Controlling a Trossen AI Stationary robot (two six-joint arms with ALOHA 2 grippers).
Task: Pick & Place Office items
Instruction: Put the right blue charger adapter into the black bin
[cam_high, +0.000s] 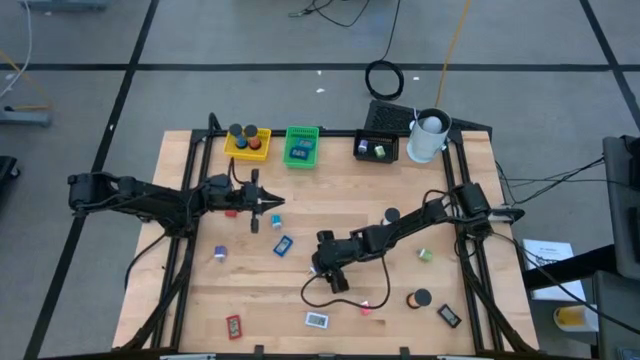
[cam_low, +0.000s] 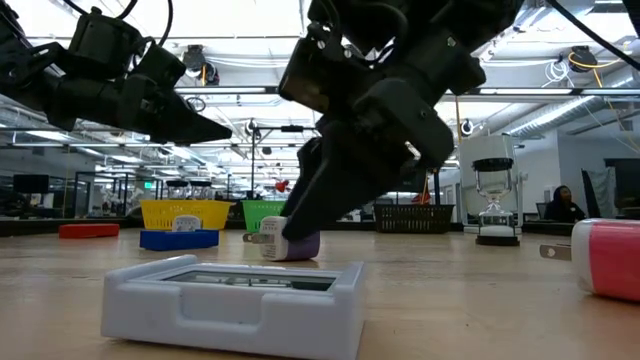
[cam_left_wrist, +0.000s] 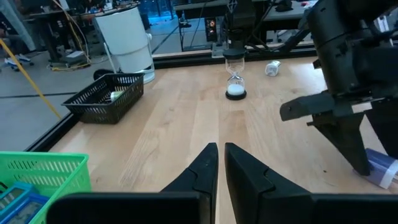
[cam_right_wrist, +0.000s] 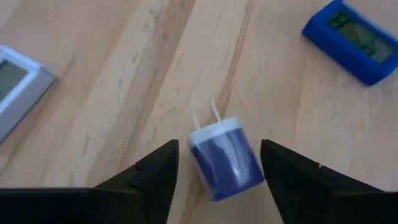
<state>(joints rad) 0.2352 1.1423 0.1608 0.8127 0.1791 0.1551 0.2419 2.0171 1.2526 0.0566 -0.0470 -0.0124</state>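
From above, the left gripper (cam_high: 272, 203) hangs over the light wooden counter (cam_high: 330, 190) left of centre, just in front of the yellow tray (cam_high: 247, 143) and the green tray (cam_high: 301, 146). The right gripper (cam_high: 322, 265) reaches in to the middle of the counter. A blue flat rectangular timer (cam_high: 283, 244) lies between the 2 grippers, and a white-framed flat rectangular timer (cam_high: 316, 320) sits near the front edge. The black mesh tray (cam_high: 376, 148) and the white cup (cam_high: 428, 137) stand at the back right.

At counter height, the right gripper (cam_low: 300, 225) comes down right over a small purple-and-white plug adapter (cam_low: 288, 243) lying on the wood. The white-framed timer (cam_low: 235, 296) fills the foreground.

Through the left wrist camera, the left gripper (cam_left_wrist: 221, 163) has its fingers almost together, nothing between them. Ahead stand a small sand hourglass (cam_left_wrist: 235, 75) and the black mesh tray (cam_left_wrist: 106, 99).

Through the right wrist camera, the right gripper (cam_right_wrist: 219, 163) is spread wide, and the purple adapter (cam_right_wrist: 224, 159) lies on its side between the 2 fingers, its prongs pointing away, not visibly touched by either. The blue timer (cam_right_wrist: 351, 40) sits well beyond it.
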